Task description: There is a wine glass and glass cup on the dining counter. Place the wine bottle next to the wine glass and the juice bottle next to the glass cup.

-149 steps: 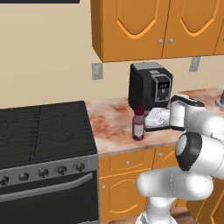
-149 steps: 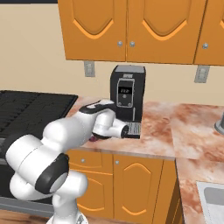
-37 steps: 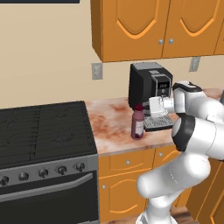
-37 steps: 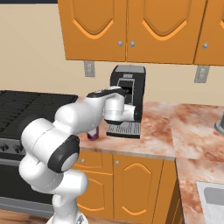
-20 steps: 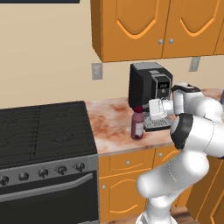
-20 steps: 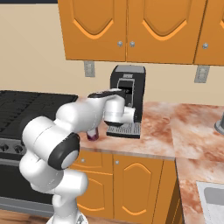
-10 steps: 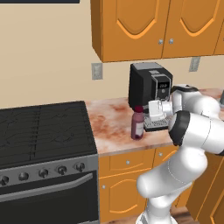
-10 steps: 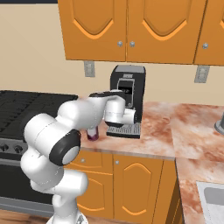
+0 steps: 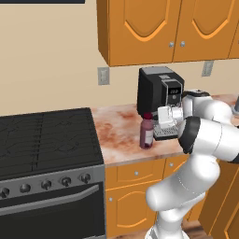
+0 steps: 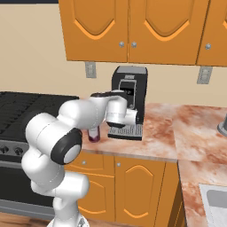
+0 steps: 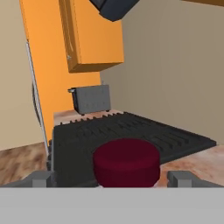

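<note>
The juice bottle (image 9: pixel 146 132) is short and dark purple with a maroon cap, and it stands upright on the marbled worktop (image 9: pixel 119 130) between the stove and the coffee machine. My gripper (image 9: pixel 154 119) is level with the cap, just to the bottle's right, and points toward it. In the hand view the maroon cap (image 11: pixel 126 162) sits centred between my two finger tips (image 11: pixel 41 179), with a gap on each side. The gripper (image 11: pixel 111 180) is open and touches nothing. In the right base view my forearm hides the top of the juice bottle (image 10: pixel 93 133).
A black coffee machine (image 9: pixel 158 92) stands right behind my hand, its drip tray (image 10: pixel 126 131) beside the bottle. The black stove (image 9: pixel 46 140) lies to the left and a toaster (image 11: pixel 91 99) beyond it. Orange wall cabinets (image 9: pixel 163 28) hang overhead.
Over the earlier frames my hand rose from beside the bottle's body to cap height and edged slightly left toward it. The bottle has not moved.
</note>
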Tool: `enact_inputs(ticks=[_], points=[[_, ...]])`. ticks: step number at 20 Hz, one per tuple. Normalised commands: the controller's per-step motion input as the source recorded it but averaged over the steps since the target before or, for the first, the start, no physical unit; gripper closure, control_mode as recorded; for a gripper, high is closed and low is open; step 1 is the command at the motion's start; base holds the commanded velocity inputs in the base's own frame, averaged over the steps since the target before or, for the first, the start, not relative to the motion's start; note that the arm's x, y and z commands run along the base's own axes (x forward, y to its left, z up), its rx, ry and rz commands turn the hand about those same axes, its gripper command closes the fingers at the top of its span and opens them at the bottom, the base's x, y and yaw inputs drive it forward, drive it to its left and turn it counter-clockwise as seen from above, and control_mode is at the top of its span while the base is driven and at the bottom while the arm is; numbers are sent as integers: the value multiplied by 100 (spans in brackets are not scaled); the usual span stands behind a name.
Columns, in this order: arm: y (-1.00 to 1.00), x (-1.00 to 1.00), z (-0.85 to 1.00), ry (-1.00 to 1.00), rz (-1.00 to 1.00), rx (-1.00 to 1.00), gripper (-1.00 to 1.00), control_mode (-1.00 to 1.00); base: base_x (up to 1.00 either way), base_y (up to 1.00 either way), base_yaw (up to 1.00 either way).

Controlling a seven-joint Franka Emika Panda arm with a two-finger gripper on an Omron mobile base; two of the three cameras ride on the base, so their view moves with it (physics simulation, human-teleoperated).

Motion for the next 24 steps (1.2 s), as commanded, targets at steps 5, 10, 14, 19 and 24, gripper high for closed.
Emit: enact_inputs(ticks=[5, 10, 14, 19, 24], points=[[0, 4, 0, 1, 0, 0, -100, -100, 0, 0, 0], [6, 7, 0, 0, -2, 0, -100, -100, 0, 0, 0], [11, 0, 0, 0, -2, 0, -100, -100, 0, 0, 0], [21, 0, 0, 0, 0, 0, -100, -100, 0, 0, 0], [10, 0, 0, 0, 0, 0, 100, -100, 0, 0, 0]])
